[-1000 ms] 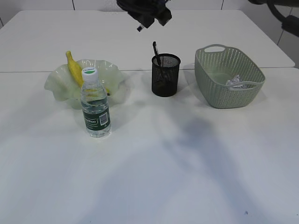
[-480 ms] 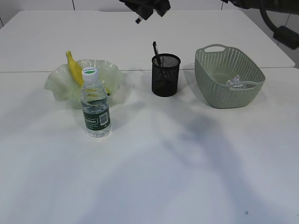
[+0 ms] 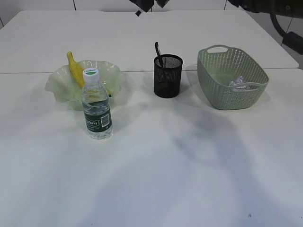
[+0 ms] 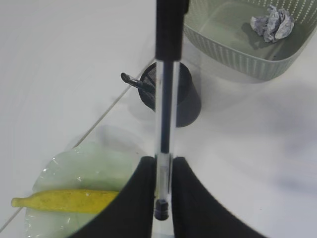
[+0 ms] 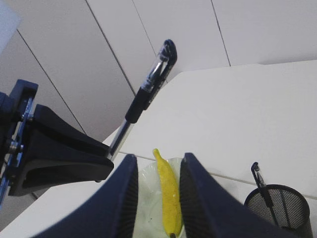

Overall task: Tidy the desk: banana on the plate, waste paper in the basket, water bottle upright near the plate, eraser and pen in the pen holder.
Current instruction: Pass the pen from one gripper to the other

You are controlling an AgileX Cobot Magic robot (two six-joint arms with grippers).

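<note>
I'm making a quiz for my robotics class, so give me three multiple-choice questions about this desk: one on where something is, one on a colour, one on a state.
1. Where is the crumpled paper?
A. in the basket
B. on the plate
C. in the pen holder

2. What colour is the mesh pen holder?
A. green
B. black
C. white

3. What is the left pincer doing?
A. hanging open
B. gripping a banana
C. gripping a pen

Answers:
1 A, the wad lies on the basket floor.
2 B, its mesh is black.
3 C, its fingers clamp the clear pen barrel.
</note>
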